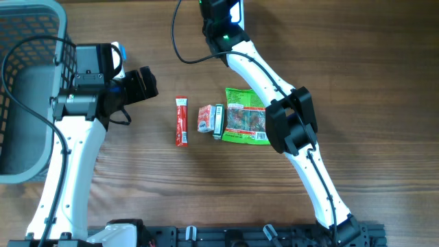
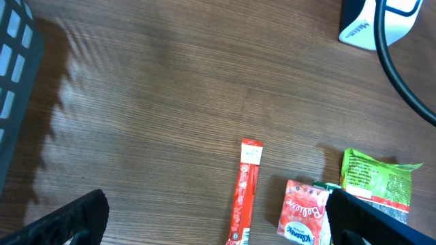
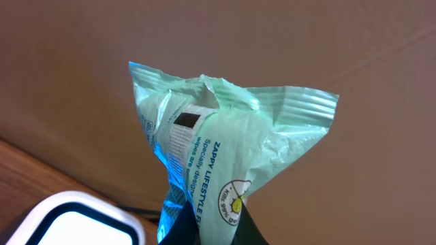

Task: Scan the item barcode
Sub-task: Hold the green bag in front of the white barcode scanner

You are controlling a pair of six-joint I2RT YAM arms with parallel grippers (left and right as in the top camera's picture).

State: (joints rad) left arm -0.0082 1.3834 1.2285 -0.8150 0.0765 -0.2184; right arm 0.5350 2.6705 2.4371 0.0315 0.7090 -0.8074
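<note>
My right gripper [image 3: 214,219] is shut on the lower end of a pale green wipes packet [image 3: 231,129], which stands upright above the fingers. A dark printed patch [image 3: 185,119] shows near the packet's top left, and its left edge glows blue. The white scanner [image 3: 65,219] sits just left of and below the packet, and it also shows as the scanner [image 2: 378,24] in the left wrist view. Overhead, the right gripper [image 1: 221,14] is at the table's far edge by the scanner [image 1: 236,10]. My left gripper [image 1: 144,84] hangs open over bare wood, holding nothing.
A red stick pack [image 1: 181,121], a red tissue pack [image 1: 205,119], a slim pale pack [image 1: 218,121] and a green snack bag [image 1: 245,116] lie in a row mid-table. A grey basket [image 1: 27,89] stands at the left edge. A black cable [image 1: 175,41] loops by the scanner.
</note>
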